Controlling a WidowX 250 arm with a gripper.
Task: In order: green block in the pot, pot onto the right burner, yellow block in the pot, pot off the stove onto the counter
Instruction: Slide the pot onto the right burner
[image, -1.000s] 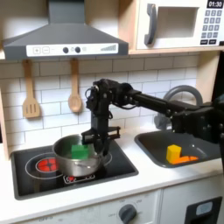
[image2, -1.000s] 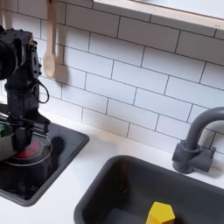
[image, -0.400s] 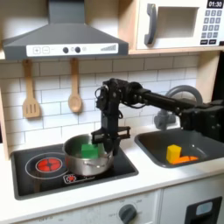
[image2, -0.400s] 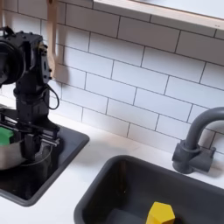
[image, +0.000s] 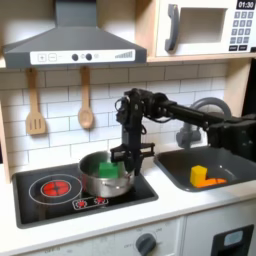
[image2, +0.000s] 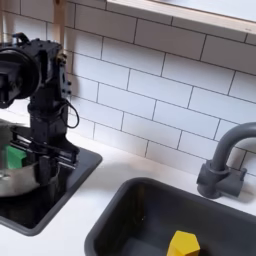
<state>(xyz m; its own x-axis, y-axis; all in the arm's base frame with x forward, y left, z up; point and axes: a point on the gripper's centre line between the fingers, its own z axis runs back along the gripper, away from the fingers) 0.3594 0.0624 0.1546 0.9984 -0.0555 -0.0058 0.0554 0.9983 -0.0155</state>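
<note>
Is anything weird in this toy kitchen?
Nothing broken or spilled. One funny thing: toy blocks are where food would go, a green block in the pot on the stove, a yellow block in the sink.

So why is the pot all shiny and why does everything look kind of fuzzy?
In the first exterior view, the pot is bare steel and catches the light, and the stove is glossy and has red burner marks; the whole picture is soft and low in detail. In the second exterior view, the pincer at the pot rim looks blurred, while the sink stays dark.
</note>
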